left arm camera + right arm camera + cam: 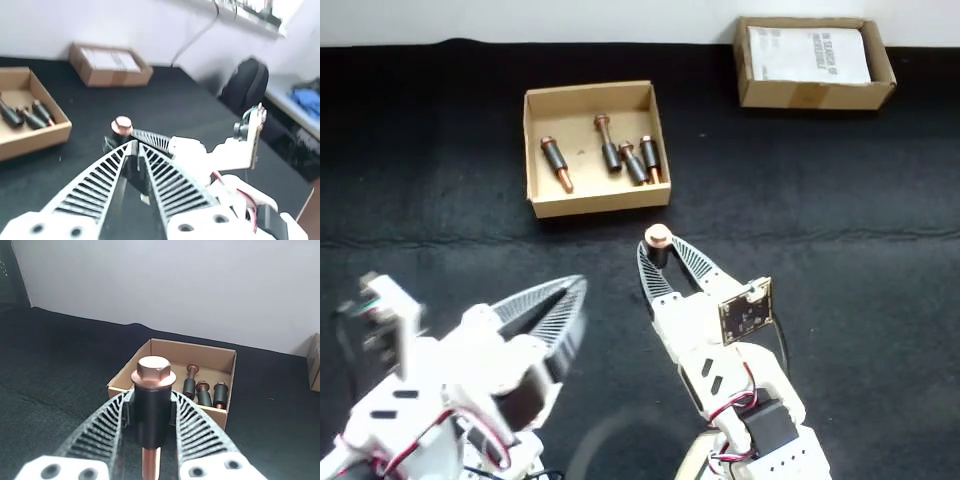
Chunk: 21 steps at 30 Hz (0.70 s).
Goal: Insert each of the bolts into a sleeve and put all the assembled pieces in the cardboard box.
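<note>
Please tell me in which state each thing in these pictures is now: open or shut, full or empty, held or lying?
Box: open, four pieces inside.
Four pieces: assembled, lying in the box.
Fifth piece: assembled, upright, gripped.
Right gripper: shut on the fifth piece.
Left gripper: shut, empty.
Far box: open, white sheet inside.

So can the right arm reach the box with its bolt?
Probably yes. The right gripper holds the sleeved bolt just short of the box, with only bare mat between them. The left gripper sits off to the side, out of the way.
</note>
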Motion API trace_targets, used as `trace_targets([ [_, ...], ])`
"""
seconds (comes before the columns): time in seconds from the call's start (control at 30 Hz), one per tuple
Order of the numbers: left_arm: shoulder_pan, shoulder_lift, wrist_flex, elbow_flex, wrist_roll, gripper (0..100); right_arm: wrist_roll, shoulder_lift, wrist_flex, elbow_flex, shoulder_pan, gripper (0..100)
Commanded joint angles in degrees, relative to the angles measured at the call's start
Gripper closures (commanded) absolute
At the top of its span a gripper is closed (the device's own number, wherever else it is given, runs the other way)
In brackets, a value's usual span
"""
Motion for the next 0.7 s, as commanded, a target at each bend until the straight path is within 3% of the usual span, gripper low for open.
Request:
trace_targets([
  [0.0, -6.81, -4.62, 0.26, 4.09, 0.0, 99, 0.53, -0.57, -1.1, 8.4, 0.75, 99.1],
  [0.27, -32.31, -4.97, 0.18, 22.55, 0.0, 99, 0.53, -0.57, -0.57, 6.37, 0.75, 99.1],
  [0.4, -37.23, -4.97, -5.19, 34.59, 0.0, 99, 0.53, -0.57, 4.0, 0.66, 0.75, 99.1],
  [0.57, -38.73, -4.97, -16.53, 47.69, 0.0, 99, 0.53, -0.48, 8.57, -6.46, 0.75, 99.1],
  [0.67, -39.52, -4.62, -20.92, 49.27, 0.35, 99, 0.62, -0.4, 9.45, -9.1, 0.75, 99.1],
])
